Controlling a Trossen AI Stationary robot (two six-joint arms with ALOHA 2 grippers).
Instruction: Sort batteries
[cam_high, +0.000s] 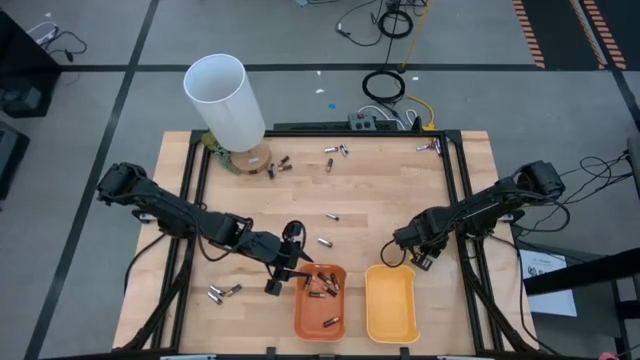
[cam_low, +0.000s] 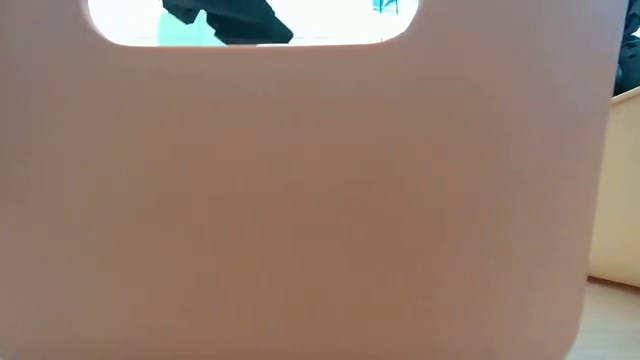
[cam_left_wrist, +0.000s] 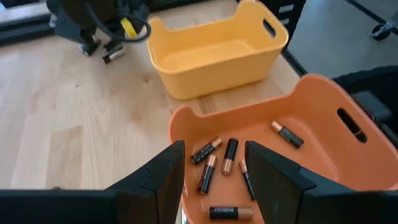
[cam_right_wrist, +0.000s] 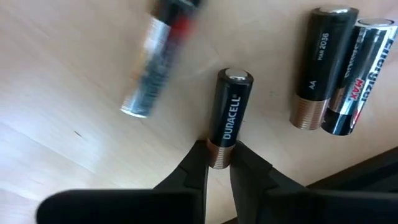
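From above, the pale wood-grain table (cam_high: 380, 190) carries small cylindrical batteries (cam_high: 334, 150) scattered near a tall smooth white tube (cam_high: 225, 100), with a glossy orange tray (cam_high: 302, 312) holding several cells beside an empty yellow tray (cam_high: 391, 302); the low view is blocked almost wholly by the orange tray's wall (cam_low: 320, 200). The left wrist view shows the left pincer (cam_left_wrist: 211, 171) partly open and empty above the orange tray (cam_left_wrist: 323, 118), where dark, copper-ended batteries (cam_left_wrist: 229, 155) lie. The right wrist view shows the right pincer (cam_right_wrist: 217, 163) nipped narrowly on the coppery end of a black Duracell battery (cam_right_wrist: 229, 111) lying on the table, a silvery cell (cam_right_wrist: 149, 68) and 2 more cells (cam_right_wrist: 336, 68) beside it.
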